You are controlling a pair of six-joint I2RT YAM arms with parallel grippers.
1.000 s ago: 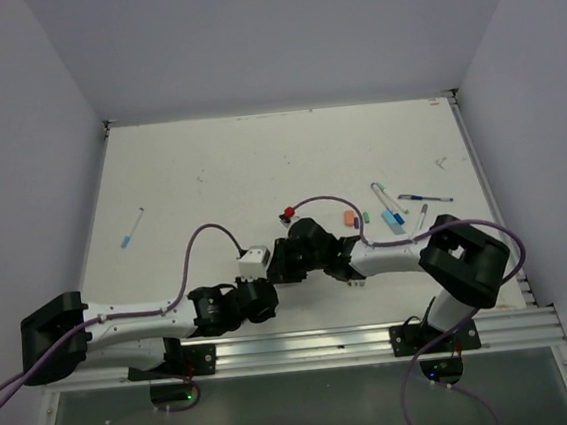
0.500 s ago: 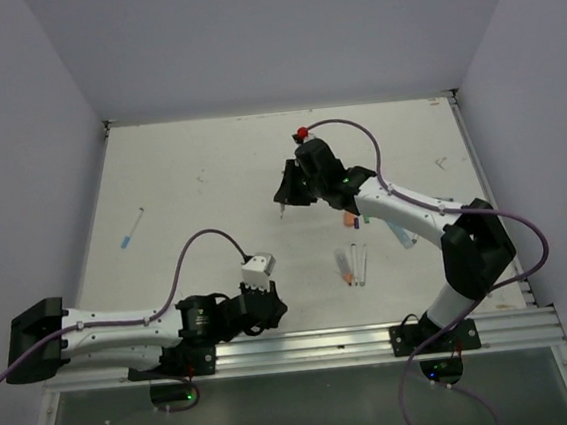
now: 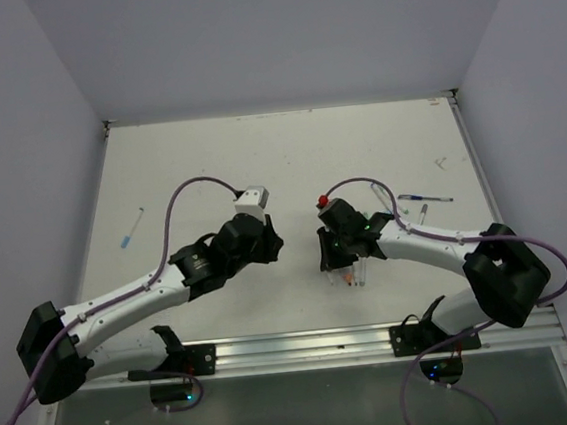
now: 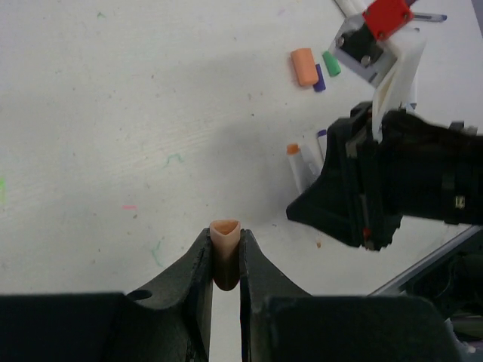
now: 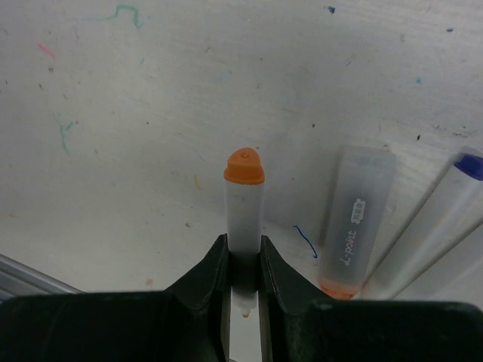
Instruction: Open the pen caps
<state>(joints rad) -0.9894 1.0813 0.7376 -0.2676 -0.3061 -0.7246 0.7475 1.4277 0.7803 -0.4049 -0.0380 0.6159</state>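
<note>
On the scuffed white tabletop (image 3: 209, 169), boxed in by pale lavender walls (image 3: 266, 33), both arms reach toward the centre. Their tips are near each other but apart. White-and-black left arm (image 3: 131, 297) comes in from near-left. White-and-black right arm (image 3: 427, 244) folds in from near-right. A purple cable loops over each.

Left gripper (image 4: 225, 241): clenched on a stubby peach-orange plastic cap (image 4: 225, 230). Its hollow mouth points away from the wrist, and only that end shows past the fingertips.

Right gripper (image 5: 243, 245): clamped on a frosted clear pen barrel (image 5: 244, 207). The barrel's orange end (image 5: 244, 166) sticks out well past the fingertips. Cap and barrel are separated, one per gripper.

Flat on the table just beside the right gripper:
- second frosted barrel with white print (image 5: 351, 226), orange showing at its near end
- clear barrel with a dark blue end (image 5: 445, 204), next to that one

Beyond the right gripper in the left wrist view, loose caps sit in a tight group:
- loose orange cap (image 4: 303, 66)
- dark blue cap (image 4: 318, 78), just beside the orange one
- green cap (image 4: 330, 63), just beside the blue one

A thin dark-tipped pen (image 3: 425, 198) lies toward the far right of the table. One thin pen with a light blue end (image 3: 132, 229) lies alone, well apart on the left side.
</note>
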